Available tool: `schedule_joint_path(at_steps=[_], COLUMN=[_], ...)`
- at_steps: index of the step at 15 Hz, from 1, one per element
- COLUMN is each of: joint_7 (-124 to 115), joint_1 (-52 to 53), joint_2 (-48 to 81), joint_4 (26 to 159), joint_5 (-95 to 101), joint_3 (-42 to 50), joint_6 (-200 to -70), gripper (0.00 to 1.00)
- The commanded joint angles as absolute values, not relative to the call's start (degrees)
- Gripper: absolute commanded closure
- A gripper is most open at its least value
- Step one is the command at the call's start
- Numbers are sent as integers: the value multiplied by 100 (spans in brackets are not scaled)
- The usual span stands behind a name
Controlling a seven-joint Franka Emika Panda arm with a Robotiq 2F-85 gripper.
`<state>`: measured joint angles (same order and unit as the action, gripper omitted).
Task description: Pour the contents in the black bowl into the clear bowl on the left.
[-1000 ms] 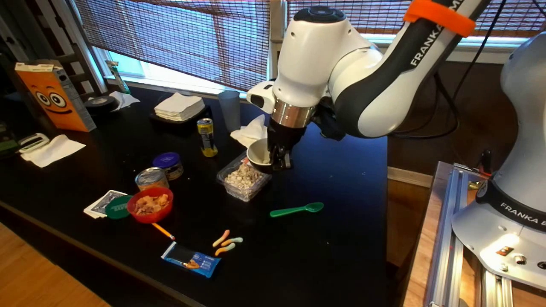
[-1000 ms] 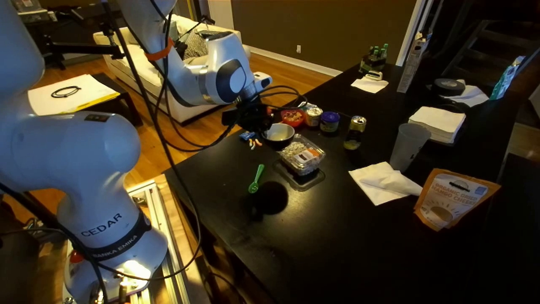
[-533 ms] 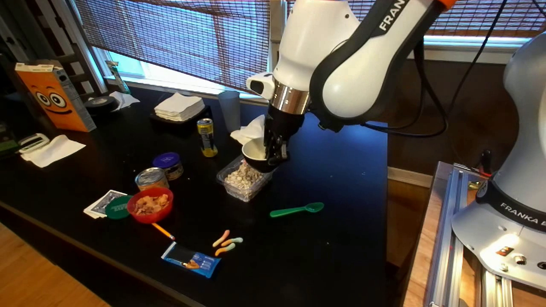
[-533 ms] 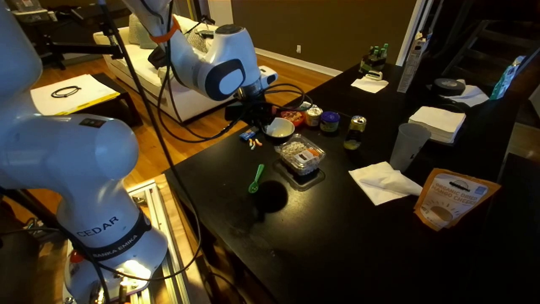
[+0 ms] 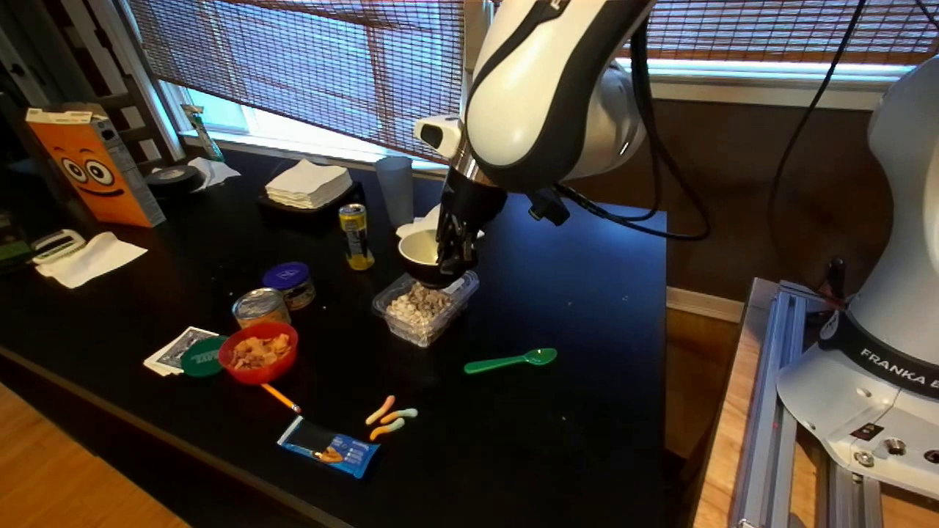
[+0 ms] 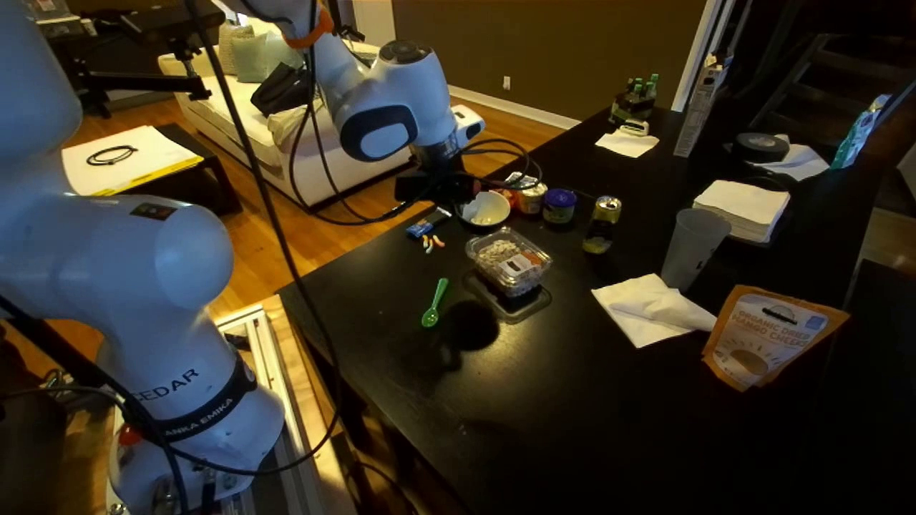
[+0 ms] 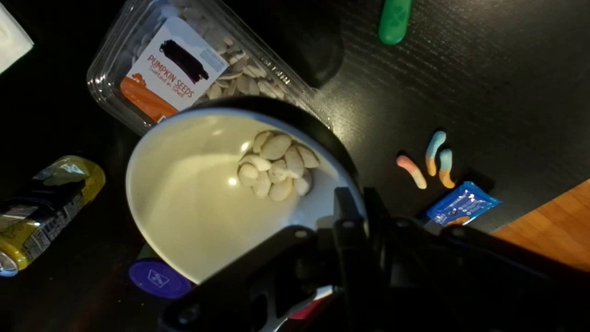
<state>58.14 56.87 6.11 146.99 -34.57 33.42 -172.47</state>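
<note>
Gripper (image 7: 362,210) jaws sat nearly together, pinching black bowl (image 7: 198,198) at rim, over table (image 5: 557,440), in from window-side edge.

In an exterior view, the gripper (image 6: 466,200) is holding the black bowl (image 6: 499,203) up off the dark desk (image 6: 608,415), and the bowl's pale inside is showing. The squarish clear bowl (image 6: 531,279) is sitting well in from the edge facing the sofa (image 6: 215,118); pale bits (image 6: 499,251) are showing in it. Near that edge a blue packet (image 6: 426,224) and gummy worms (image 6: 438,242) are lying. A green spoon (image 6: 435,304) is lying between the clear bowl and the corner nearest the robot's base (image 6: 207,372). Toward the edge opposite the sofa, an orange pouch (image 6: 773,340), a white napkin (image 6: 644,311) and a translucent cup (image 6: 690,250) are resting near one another.
</note>
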Motion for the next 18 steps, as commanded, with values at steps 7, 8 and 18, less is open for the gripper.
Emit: schedule_joint_path(at_steps=[7, 8, 18], joint_7=[7389, 7452, 6557], joint_1=[4226, 4056, 3891], joint_2=[2244, 2379, 2678], joint_4=[13488, 13382, 13679], joint_5=[-5315, -5353, -4115], joint_3=[1785, 1622, 1487], joint_6=[-17918, -17999, -18821], gripper=[98, 98, 24])
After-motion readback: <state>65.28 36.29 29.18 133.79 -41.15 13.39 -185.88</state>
